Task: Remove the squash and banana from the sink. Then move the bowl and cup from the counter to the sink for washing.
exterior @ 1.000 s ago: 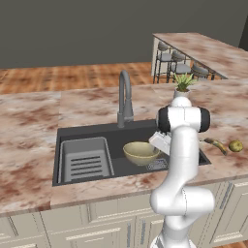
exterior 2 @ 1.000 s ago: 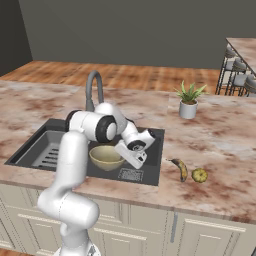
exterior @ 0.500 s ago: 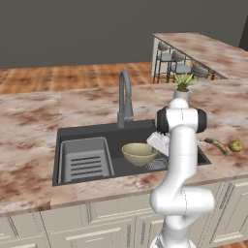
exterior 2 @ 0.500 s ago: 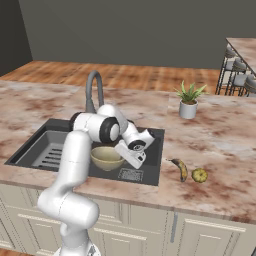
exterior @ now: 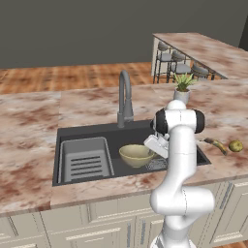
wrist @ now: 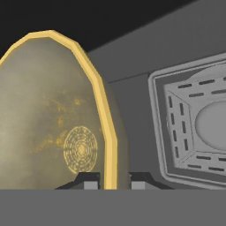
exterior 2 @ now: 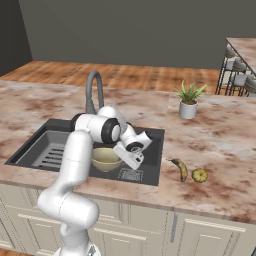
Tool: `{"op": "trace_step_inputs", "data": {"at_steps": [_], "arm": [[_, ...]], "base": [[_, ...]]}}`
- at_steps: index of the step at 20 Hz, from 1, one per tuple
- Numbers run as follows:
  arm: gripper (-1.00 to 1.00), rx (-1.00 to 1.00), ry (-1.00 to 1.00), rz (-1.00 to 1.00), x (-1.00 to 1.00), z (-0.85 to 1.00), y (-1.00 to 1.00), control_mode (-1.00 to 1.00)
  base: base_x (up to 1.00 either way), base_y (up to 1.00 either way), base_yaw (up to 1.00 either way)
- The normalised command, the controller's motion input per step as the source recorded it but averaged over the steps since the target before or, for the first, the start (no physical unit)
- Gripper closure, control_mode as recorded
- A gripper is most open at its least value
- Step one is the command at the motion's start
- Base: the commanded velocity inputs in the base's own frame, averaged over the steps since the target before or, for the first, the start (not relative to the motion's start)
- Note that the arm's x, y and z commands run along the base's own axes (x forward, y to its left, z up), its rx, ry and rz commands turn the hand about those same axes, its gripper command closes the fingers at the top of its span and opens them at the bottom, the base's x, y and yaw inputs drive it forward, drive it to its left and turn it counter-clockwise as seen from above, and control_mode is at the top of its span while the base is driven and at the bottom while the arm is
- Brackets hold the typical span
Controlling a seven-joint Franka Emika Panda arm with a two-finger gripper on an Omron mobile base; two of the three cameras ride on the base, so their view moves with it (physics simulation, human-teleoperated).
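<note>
Two fingertips straddle bowl rim; end effector grasping bowl inside sink. Banana, squash on surface.

Arm bent low, gripper fingers straddling thin edge, narrow gap

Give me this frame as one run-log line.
stage: bowl placement | gripper: straddling bowl rim in sink | banana, squash: on counter, right of sink | cup: not seen

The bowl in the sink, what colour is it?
The bowl is olive-yellow with a brighter yellow rim, clearest in the hand view.
</note>
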Motion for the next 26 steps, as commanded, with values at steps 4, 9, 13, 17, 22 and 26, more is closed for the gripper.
{"op": "trace_step_inputs", "data": {"at_steps": [4,9,13,17,22,26], "arm": [[1.00,0.00,-0.05,0.00,0.09,-0.09,0.19,-1.00],[1.00,0.00,-0.06,0.00,0.10,-0.07,0.21,-1.00],[1.00,0.00,-0.03,0.00,0.10,-0.06,0.19,-1.00],[1.00,0.00,-0.01,0.00,0.08,-0.08,0.19,-1.00],[1.00,0.00,0.00,0.00,0.08,-0.10,0.22,-1.00],[1.00,0.00,0.00,0.00,0.08,-0.09,0.21,-1.00]], "base": [[0.00,0.00,0.00],[0.00,0.00,0.00],[0.00,0.00,0.00],[0.00,0.00,0.00],[0.00,0.00,0.00],[0.00,0.00,0.00]]}}
